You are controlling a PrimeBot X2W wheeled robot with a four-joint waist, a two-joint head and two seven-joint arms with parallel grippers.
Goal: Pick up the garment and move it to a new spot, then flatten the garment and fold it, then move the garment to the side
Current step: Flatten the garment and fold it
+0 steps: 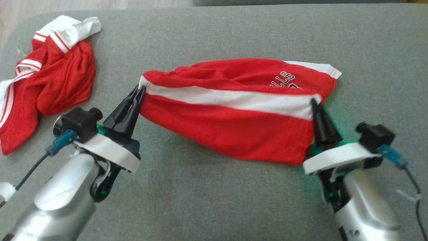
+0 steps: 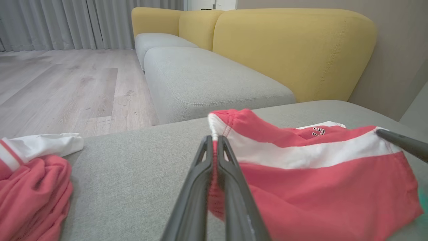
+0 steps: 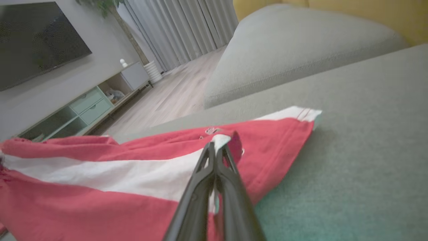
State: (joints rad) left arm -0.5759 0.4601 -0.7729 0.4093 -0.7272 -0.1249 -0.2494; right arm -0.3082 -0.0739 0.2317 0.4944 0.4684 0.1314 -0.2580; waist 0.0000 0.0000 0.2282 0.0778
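Two red-and-white garments were on the grey cushion (image 1: pixel 214 201): the crumpled garment (image 1: pixel 57 80) in the upper left, the stretched garment (image 1: pixel 234 127) across the centre. The left end effector (image 1: pixel 142 87) and the right end effector (image 1: pixel 314 100), both clenched, each grasped one end of it.

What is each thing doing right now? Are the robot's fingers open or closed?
Left fingers: shut, pinching the shorts' left end.
Right fingers: shut, pinching the shorts' right end.
Red shorts: stretched between both grips, not yet folded.
Other red-and-white garment: crumpled in a heap, lying apart.
Grey cushion: both garments lie on it.
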